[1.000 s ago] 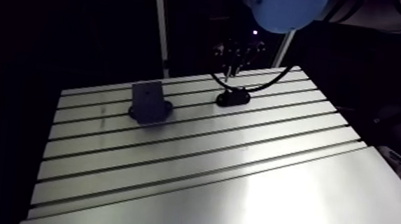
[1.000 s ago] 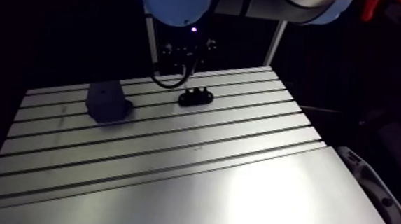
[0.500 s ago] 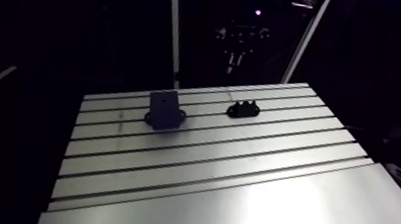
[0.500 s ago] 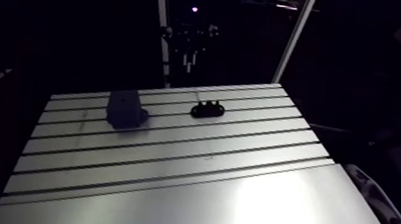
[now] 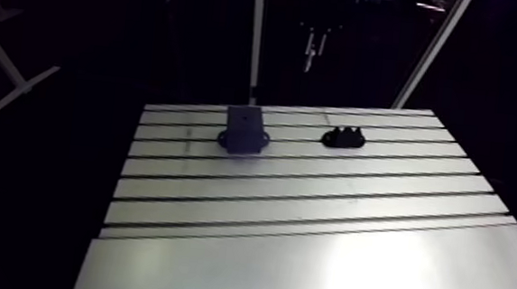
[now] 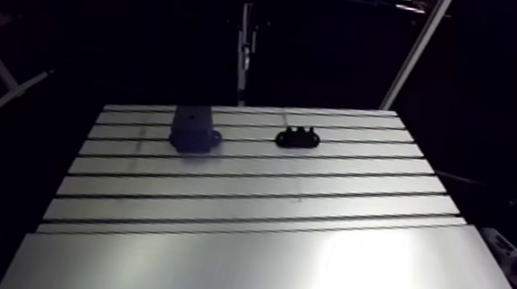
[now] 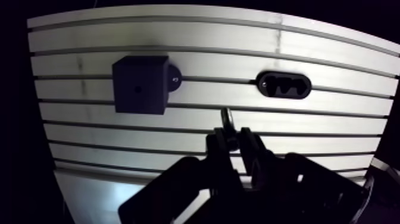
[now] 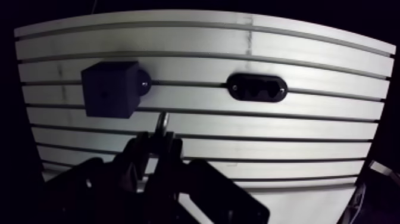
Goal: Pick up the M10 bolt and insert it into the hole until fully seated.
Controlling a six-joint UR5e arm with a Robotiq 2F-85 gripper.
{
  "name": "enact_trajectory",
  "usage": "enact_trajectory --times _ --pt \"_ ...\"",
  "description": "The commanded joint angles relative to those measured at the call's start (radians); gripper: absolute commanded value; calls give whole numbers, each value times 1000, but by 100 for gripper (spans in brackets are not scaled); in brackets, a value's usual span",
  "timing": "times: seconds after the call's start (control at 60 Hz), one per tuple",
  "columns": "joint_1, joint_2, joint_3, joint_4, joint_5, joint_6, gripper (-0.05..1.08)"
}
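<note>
The M10 bolt [image 7: 227, 121] is a slim, pale grey stub pinched between the closed fingers of the gripper [image 7: 232, 138], its tip poking out past them. Only the wrist view makes that grip plain. In the arm view it is just a pale streak hanging high above the table [image 5: 311, 206]. On the table sit a dark block [image 7: 140, 84] with a small hole [image 7: 138, 89] in its face and, well apart from it, a black oval holder [image 7: 284, 85].

From where I stand the room is dark all around — only the table [image 5: 311, 201] catches light. Its slotted aluminium top runs in long pale bands with dark grooves between them, and the smooth plate [image 5: 214, 269] at the near end carries a broad white glare [image 5: 377, 267]. At the far edge rise an upright post [image 5: 256, 37] and a leaning post [image 5: 429, 54] — both slim and pale against blackness.
</note>
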Motion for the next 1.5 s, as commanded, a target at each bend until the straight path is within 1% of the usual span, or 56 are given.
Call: enact_trajectory --times 0.017,0.033,0.05,0.133,0.333,0.417,0.55,0.667,0.817,1.017,1.083,1.317,1.5 --pt "87 92 -152 172 -5 45 108" --pt "87 92 -152 172 -5 45 108" --pt "100 104 -163 179 -5 45 108" --pt "119 121 -183 187 -14 46 108" --pt "157 154 -218 226 -14 48 108" --pt "170 165 -221 230 -19 48 108" --pt "182 175 -221 223 -21 50 108" --pt "183 178 -221 222 -22 50 108" --pt "184 184 -229 228 -29 48 108" --pt "192 202 -225 221 -31 50 108" --pt "192 213 -229 221 -36 58 108" --pt "192 233 -231 219 -36 60 108" --pt "192 235 -224 219 -36 74 108"
